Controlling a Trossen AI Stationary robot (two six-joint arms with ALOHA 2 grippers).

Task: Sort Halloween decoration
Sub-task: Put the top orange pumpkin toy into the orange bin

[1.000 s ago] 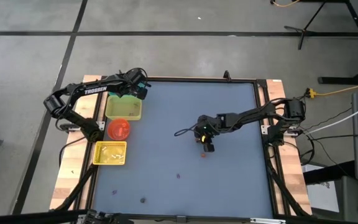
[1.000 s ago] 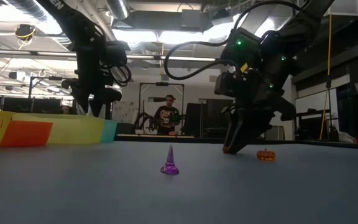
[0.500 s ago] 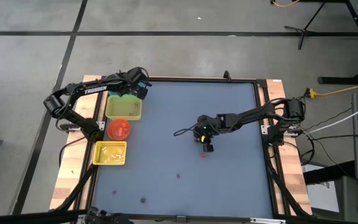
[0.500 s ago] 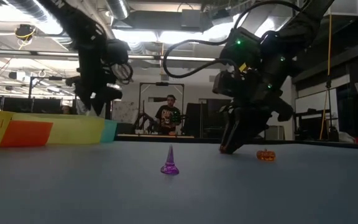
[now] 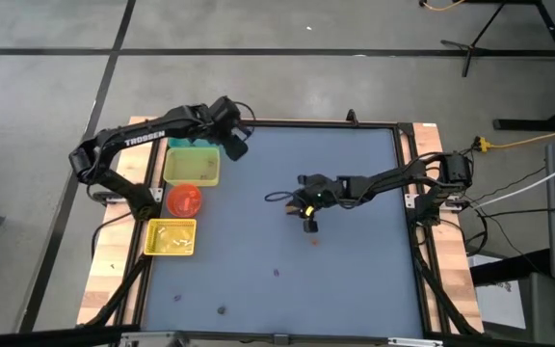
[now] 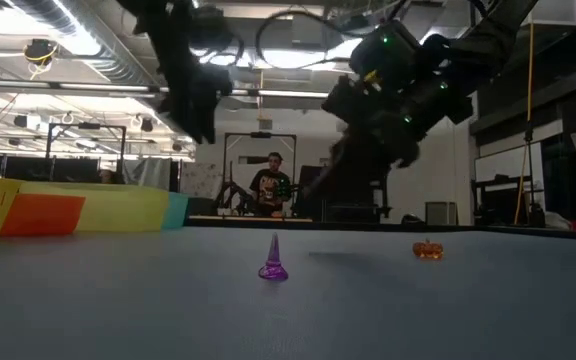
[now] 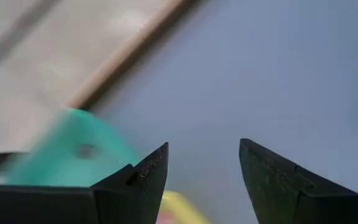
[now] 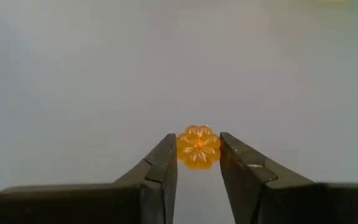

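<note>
Both arms rose. Left gripper (image 5: 236, 146) swung off the teal bin (image 7: 73, 148) toward 3 o'clock, jaws wide, empty. Right gripper (image 5: 308, 225) lifted, jaws narrowly apart, holding a small orange pumpkin. Another orange pumpkin (image 5: 314, 241) lies on the table (image 5: 374, 173) at its 6 o'clock, purple cone (image 6: 273, 262) toward 7.

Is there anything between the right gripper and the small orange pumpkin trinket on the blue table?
Nothing visible does. The right gripper hangs above the blue table with its fingers apart. The small orange pumpkin trinket lies on bare surface, and another is held in that gap in the right wrist view. The purple cone trinket stands well aside.
</note>
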